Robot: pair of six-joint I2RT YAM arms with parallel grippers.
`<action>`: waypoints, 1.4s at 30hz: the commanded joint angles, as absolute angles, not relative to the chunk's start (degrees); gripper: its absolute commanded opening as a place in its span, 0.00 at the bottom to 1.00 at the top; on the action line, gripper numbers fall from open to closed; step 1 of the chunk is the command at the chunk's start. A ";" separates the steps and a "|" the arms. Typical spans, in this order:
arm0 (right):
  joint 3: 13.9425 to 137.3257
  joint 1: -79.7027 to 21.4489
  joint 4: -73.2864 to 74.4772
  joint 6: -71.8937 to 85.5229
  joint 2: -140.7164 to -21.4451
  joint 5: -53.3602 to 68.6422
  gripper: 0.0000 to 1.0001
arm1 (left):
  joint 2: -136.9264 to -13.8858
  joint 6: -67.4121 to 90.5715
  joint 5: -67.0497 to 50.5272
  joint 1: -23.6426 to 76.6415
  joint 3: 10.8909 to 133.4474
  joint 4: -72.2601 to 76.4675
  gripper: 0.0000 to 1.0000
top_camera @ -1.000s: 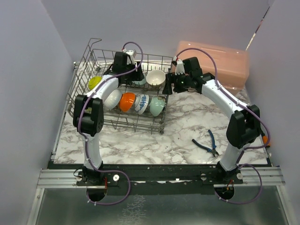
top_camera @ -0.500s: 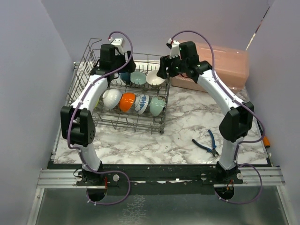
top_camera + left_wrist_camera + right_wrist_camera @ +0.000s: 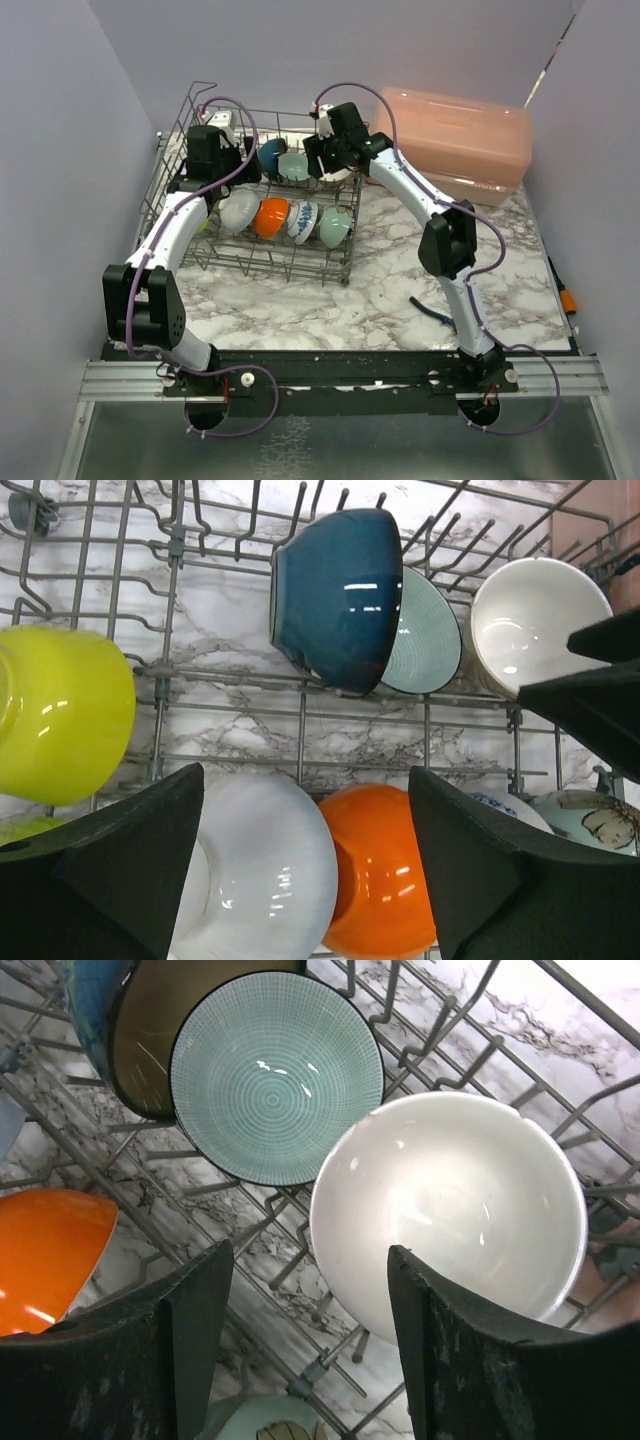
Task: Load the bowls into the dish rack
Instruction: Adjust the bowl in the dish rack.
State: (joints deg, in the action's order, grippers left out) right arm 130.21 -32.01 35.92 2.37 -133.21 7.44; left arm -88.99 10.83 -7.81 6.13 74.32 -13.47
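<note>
Brightness: bright and even in all three views.
Source: diffuse, from overhead.
Shadows: soft and faint, under the rack on the table.
Glare: small white highlights on the blue bowl, orange bowl and white bowl.
Focus: bowls sharp; the near black fingers slightly soft.

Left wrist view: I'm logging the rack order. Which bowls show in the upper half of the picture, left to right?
lime-yellow bowl → dark blue bowl → pale teal bowl → white bowl
</note>
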 commanded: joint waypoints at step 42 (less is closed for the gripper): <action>139.42 -34.30 34.87 -3.95 -144.43 -1.65 0.02 | -81.12 10.15 -7.61 6.16 66.15 -13.86 0.84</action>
